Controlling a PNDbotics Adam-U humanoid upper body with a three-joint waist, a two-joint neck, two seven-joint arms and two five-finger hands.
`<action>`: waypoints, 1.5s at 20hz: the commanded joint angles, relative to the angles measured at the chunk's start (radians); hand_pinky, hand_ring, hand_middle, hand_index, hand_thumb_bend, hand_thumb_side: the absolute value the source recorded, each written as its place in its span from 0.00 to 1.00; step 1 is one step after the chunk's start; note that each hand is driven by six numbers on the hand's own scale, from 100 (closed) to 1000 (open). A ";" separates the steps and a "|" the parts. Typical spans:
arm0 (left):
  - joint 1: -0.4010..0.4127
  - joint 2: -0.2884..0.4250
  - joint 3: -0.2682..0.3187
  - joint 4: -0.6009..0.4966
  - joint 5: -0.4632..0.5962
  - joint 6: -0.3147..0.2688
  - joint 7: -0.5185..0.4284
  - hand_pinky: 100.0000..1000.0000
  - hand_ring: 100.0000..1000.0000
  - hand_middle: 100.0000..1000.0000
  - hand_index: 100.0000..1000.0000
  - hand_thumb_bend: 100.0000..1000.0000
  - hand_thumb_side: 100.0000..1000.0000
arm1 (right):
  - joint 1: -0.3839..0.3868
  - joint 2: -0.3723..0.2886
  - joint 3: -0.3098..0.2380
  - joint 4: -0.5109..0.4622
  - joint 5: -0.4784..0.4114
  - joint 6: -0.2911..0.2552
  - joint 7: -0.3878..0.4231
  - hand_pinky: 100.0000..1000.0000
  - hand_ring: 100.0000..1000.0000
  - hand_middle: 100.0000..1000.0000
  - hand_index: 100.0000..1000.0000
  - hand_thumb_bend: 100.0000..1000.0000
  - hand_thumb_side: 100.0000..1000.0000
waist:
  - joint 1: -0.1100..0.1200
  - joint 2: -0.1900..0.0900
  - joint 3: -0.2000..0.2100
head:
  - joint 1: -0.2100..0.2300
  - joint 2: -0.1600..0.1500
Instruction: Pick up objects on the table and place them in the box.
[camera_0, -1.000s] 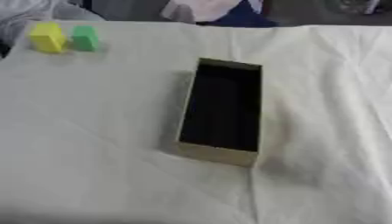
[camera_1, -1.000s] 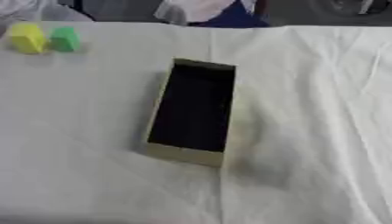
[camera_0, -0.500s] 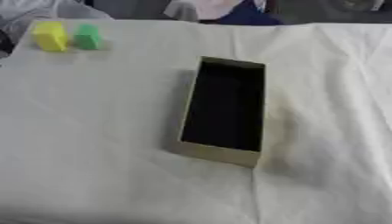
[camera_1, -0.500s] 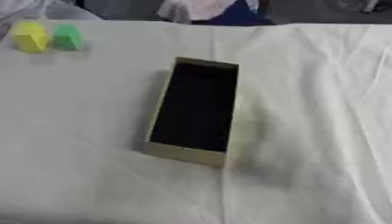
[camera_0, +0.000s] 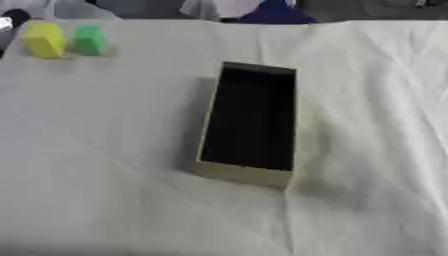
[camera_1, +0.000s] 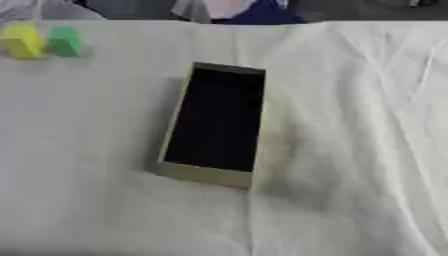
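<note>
- Two small blocks are what we see to pick up: a yellow block (camera_0: 45, 40) and a green block (camera_0: 89, 39), both at the far left corner of the table.
- We see the two blocks just beside each other, yellow to the left of green; whether they touch we cannot tell.
- We find the yellow block a little taller than the green one, and both stand on the cloth, well apart from the box.
- We see the box (camera_0: 241, 176) near the middle of the table, a long open tray with tan cardboard walls and a dark inside.
- We see its long side running away from us, tilted slightly so the far end leans to the right; the near short wall faces us and shows pale tan.
- We make out nothing inside the box; its floor looks uniformly dark.
- We see a white cloth (camera_0: 367, 125) covering the whole table, with soft creases running across it, most clearly on the right side.
- We spot a small dark and white shape (camera_0: 10, 22) at the left edge next to the yellow block, but we cannot tell what it is.
- We can make out neither of our hands for certain in either view, so we cannot say how their fingers stand.
</note>
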 joint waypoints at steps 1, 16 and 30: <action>-0.042 0.017 0.000 0.057 -0.062 -0.015 -0.019 0.84 0.87 0.87 0.93 0.42 0.17 | -0.008 -0.026 0.000 -0.011 0.009 -0.006 -0.001 0.79 0.80 0.52 0.80 0.00 0.69 | 0.000 -0.010 0.000 | 0.005 0.005; -0.128 -0.016 0.018 0.201 -0.188 -0.036 -0.055 0.85 0.89 0.89 0.93 0.45 0.06 | -0.022 -0.035 0.003 -0.011 0.024 -0.019 -0.001 0.79 0.80 0.52 0.80 0.00 0.70 | 0.003 0.025 0.000 | 0.049 0.005; -0.133 -0.023 0.024 0.220 -0.220 -0.028 -0.060 0.86 0.90 0.90 0.94 0.47 0.05 | -0.017 -0.034 -0.003 -0.011 0.041 -0.024 -0.014 0.79 0.80 0.52 0.80 0.00 0.70 | 0.011 0.033 -0.029 | 0.046 0.005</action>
